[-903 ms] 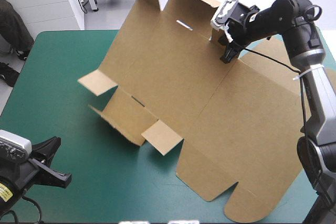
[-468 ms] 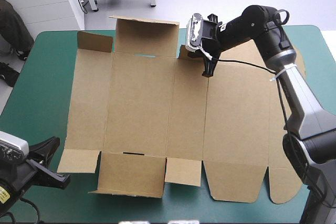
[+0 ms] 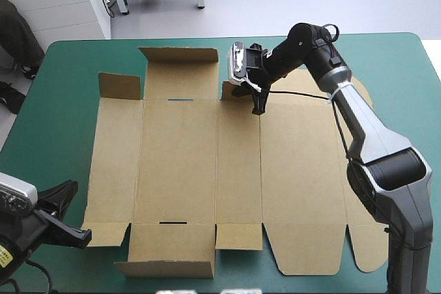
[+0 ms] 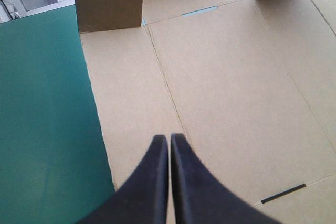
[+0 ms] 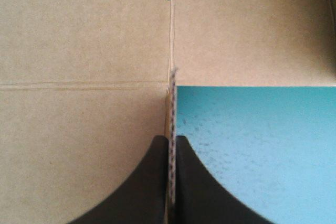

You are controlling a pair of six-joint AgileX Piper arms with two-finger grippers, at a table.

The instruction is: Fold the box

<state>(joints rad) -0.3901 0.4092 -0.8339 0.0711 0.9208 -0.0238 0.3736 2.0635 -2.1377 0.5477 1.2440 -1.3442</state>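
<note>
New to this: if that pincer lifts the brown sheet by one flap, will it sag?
Probably stiff within panels: the box's far side is held up, unbowed. It would likely hinge at creases, as the far flaps stand up. Seemingly light: the right pincer pinches one thin edge.

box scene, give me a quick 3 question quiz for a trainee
1. True or false: the box already has all its walls raised and tucked into a tray.
2. Pick one: the right gripper is shut on A) a raised flap at the box's far edge, B) the box's near edge, C) nothing.
3. Fill the gap: the left gripper, over the box's near left part, is shut and holds ____.

Key: 1 false, as it is mostly flat with only some far flaps and a near flap up; 2 A; 3 nothing.
</note>
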